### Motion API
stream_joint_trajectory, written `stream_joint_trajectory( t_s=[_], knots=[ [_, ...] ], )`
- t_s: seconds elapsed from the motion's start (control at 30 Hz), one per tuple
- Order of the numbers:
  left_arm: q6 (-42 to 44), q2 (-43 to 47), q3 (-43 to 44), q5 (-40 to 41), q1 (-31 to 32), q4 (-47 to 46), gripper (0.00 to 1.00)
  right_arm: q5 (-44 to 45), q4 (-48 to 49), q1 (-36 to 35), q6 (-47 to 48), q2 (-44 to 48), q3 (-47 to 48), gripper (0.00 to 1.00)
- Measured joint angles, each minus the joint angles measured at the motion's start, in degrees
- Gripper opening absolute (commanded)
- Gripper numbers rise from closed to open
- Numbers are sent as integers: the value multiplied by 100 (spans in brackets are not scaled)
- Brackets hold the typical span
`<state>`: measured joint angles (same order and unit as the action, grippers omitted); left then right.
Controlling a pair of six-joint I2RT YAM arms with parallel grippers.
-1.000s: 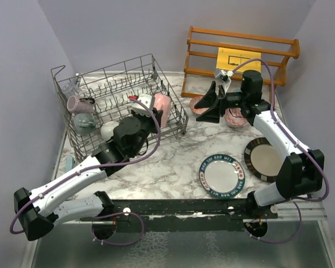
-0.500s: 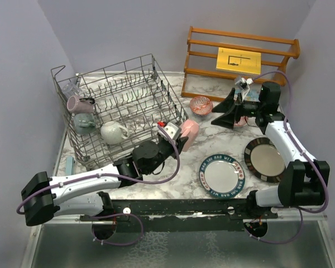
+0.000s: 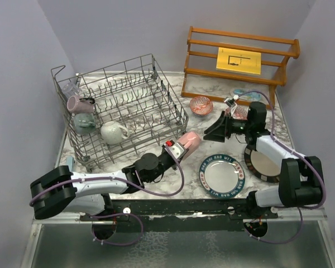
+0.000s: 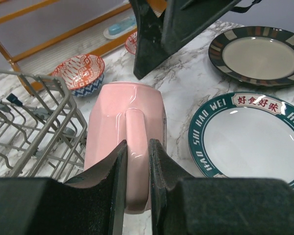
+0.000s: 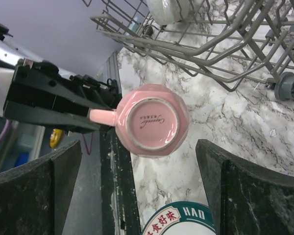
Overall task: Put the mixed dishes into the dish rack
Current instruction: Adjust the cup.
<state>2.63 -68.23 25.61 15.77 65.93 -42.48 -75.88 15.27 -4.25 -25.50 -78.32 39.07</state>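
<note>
My left gripper [image 3: 176, 149] is shut on the handle of the pink mug [image 3: 188, 142] and holds it on its side just off the dish rack's [image 3: 156, 84] near right corner. The left wrist view shows both jaws clamping the handle [image 4: 136, 142]. My right gripper [image 3: 215, 131] is open and empty, facing the mug's base [image 5: 152, 120] from the right. The mauve mug [image 3: 78, 103], grey mug [image 3: 85, 121], white mug [image 3: 114, 132] and clear glass [image 3: 71, 88] sit in the rack. Two red-patterned bowls [image 3: 201, 104] [image 3: 238, 113], the lettered plate [image 3: 221, 175] and the dark-rimmed plate [image 3: 263, 161] lie on the table.
The wooden slatted shelf [image 3: 240, 56] with a yellow card stands at the back right, with a flat light-blue item [image 3: 243, 94] under it. The marble table's near edge is a black rail [image 3: 184, 205].
My left arm has carried the pink mug from the rack's right side out to the right and nearer. My right gripper has swung from above the bowls down toward the mug.
</note>
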Motion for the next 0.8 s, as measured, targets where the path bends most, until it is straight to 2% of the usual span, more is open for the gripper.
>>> stream_joint_trajectory(
  t_s=[0.3, 0.8],
  knots=[
    [774, -719, 9, 96, 271, -785, 0, 267, 162, -264, -1106, -662, 129, 100],
    [1320, -1130, 96, 439, 358, -1338, 0, 1099, -688, -573, -1088, -1209, 280, 100]
  ],
)
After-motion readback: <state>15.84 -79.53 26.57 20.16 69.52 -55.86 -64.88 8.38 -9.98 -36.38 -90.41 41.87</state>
